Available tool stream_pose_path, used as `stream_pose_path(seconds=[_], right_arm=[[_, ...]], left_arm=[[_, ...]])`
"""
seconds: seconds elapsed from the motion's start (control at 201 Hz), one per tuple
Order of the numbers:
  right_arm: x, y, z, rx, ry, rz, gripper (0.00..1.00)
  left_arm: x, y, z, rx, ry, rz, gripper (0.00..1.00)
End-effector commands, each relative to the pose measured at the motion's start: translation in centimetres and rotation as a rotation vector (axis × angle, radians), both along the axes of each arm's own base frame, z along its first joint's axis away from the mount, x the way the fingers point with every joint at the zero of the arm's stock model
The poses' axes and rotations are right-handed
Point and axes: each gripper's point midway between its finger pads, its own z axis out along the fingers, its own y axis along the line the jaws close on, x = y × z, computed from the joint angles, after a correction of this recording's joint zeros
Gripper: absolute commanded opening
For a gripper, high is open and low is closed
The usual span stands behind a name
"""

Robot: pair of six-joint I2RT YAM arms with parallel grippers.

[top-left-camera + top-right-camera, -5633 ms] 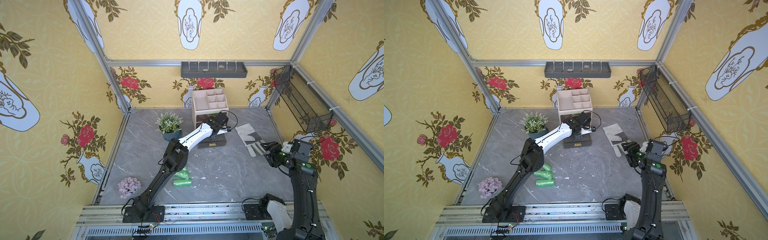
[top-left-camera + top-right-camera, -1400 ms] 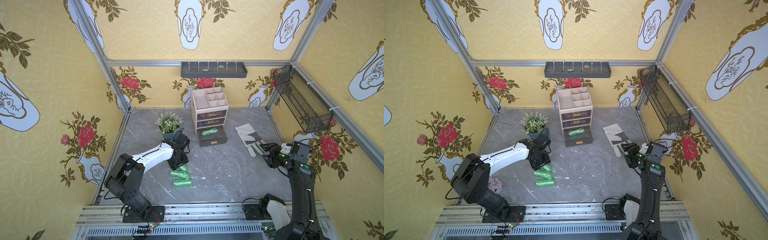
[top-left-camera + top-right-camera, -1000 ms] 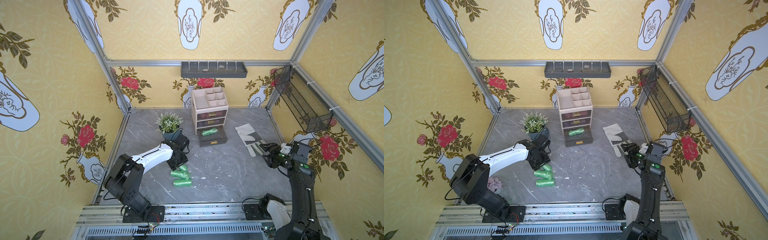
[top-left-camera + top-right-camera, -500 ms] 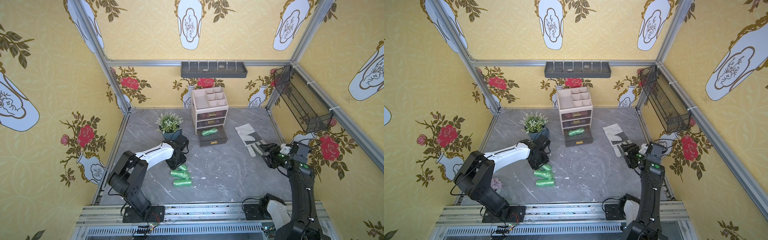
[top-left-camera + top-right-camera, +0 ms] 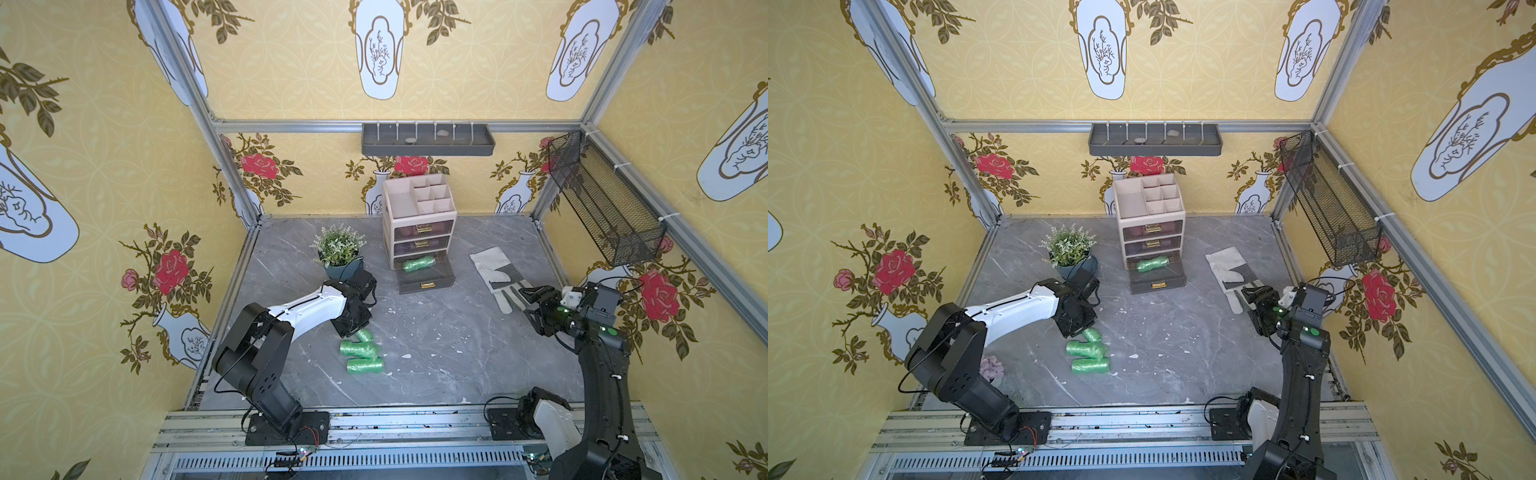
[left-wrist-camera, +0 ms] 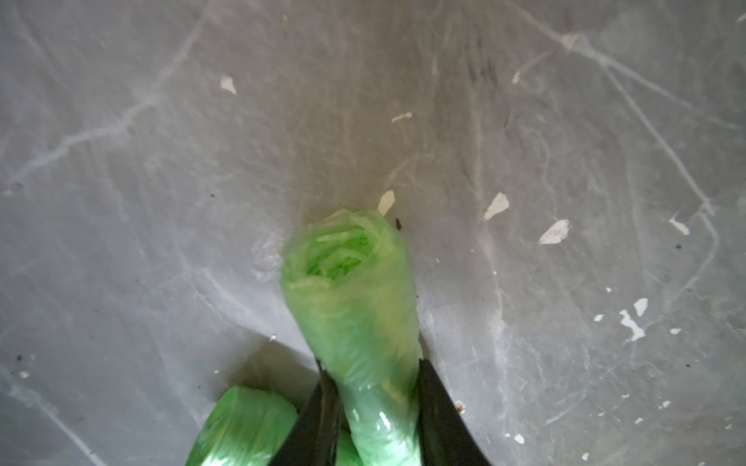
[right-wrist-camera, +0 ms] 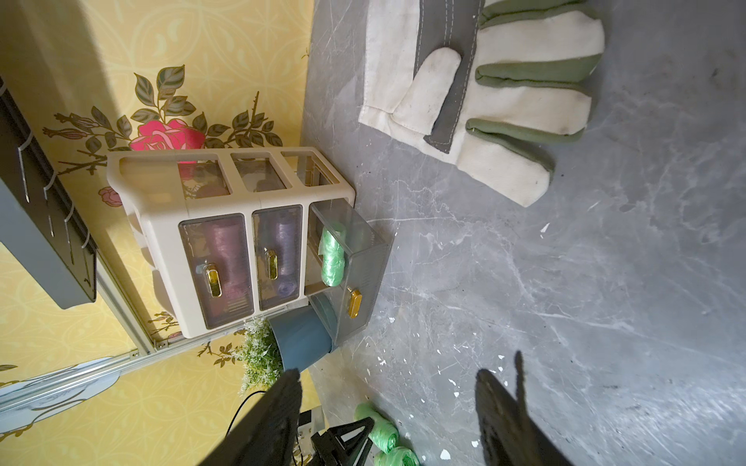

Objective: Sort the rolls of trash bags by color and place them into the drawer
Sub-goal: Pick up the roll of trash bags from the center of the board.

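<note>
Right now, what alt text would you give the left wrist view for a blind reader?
The left gripper pinches a green roll of trash bags between its black fingers, the roll's crumpled end showing. A second green roll lies close by on the grey marbled table, which is flecked with white chips.

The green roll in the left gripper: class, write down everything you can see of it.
The green roll is a small cylinder of shiny, crinkled plastic film, its open end showing loose folded layers. The left gripper pinches it from both sides near one end, squeezing it narrower there. It sits low over the grey table, close beside another green roll; whether it rests on the surface is unclear.
</note>
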Motion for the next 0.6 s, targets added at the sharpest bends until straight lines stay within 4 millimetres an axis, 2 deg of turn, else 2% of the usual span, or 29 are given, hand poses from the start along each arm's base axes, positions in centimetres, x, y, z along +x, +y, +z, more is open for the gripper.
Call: stream_pose_path(seconds=[0.0, 0.11, 0.219, 0.403, 0.598], right_arm=[[0.3, 0.0, 0.7, -0.008, -0.023, 0.004, 0.69], [0.2, 0.0, 1.0, -0.007, -0.029, 0.002, 0.69], [0.2, 0.0, 1.5, -0.009, -0.037, 0.001, 0.69], [0.0, 0.1, 2.4, -0.010, -0.056, -0.005, 0.69], [-0.7, 0.5, 3.0, -0.005, -0.078, -0.003, 0.69]], left_arm=[[-0.2, 0.2, 0.0, 0.009, 0.007, -0.017, 0.26], [0.0, 0.2, 0.9, 0.006, -0.010, -0.023, 0.19], [0.5, 0.6, 3.6, 0.010, -0.078, -0.035, 0.12], [2.1, 1.3, 11.4, 0.050, -0.275, -0.168, 0.03], [3.2, -1.1, 19.7, -0.006, -0.561, -0.431, 0.03]])
